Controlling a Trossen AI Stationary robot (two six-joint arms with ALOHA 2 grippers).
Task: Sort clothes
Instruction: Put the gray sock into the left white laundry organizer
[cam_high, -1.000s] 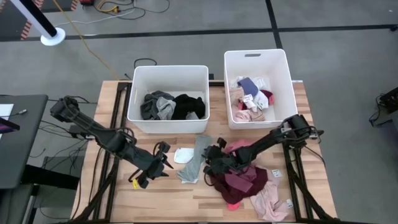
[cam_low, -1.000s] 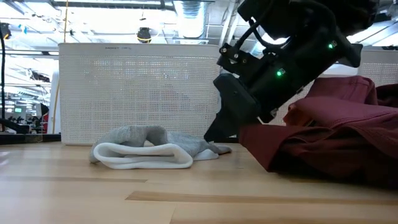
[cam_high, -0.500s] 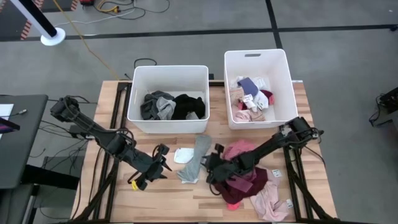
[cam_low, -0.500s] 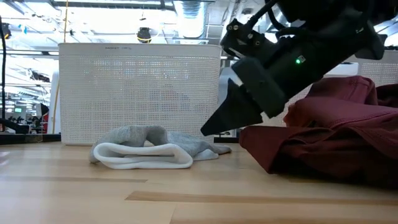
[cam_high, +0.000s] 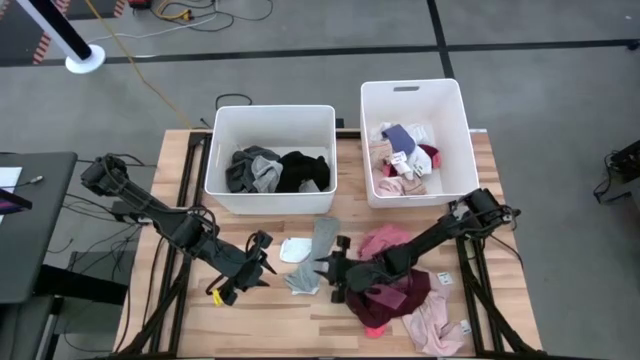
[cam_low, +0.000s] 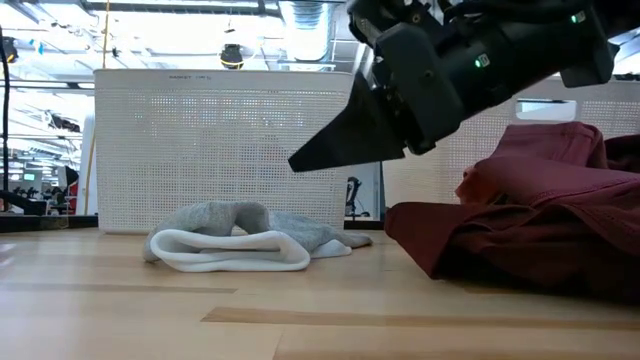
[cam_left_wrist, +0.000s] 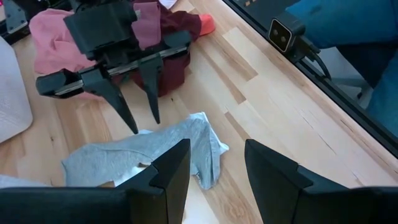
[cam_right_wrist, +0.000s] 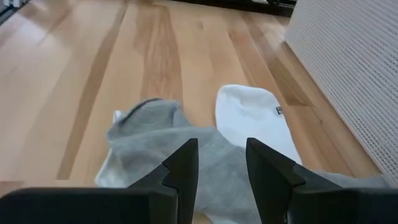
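Note:
A grey garment (cam_high: 318, 250) and a white sock (cam_high: 293, 250) lie flat on the table in front of the left bin. To their right is a heap with a maroon garment (cam_high: 385, 295), a pink one (cam_high: 385, 240) and a pale pink one (cam_high: 435, 325). My right gripper (cam_high: 322, 268) hovers open and empty over the grey garment's (cam_right_wrist: 155, 143) near end, pointing toward the table's left, a little downward (cam_low: 310, 157). My left gripper (cam_high: 264, 252) is open and empty left of the sock, raised above the table and aimed at the grey garment (cam_left_wrist: 143, 155).
Two white bins stand at the table's far side. The left bin (cam_high: 215, 160) holds grey and black clothes. The right bin (cam_high: 465, 130) holds pink, white and navy ones. Bare wood runs along the near edge (cam_high: 280, 330).
My right gripper has risen off the edge of the maroon heap and gone toward the table's left. It has tipped up from pointing steeply down to nearly level and now stands over the grey garment. The clothes have stayed where they were.

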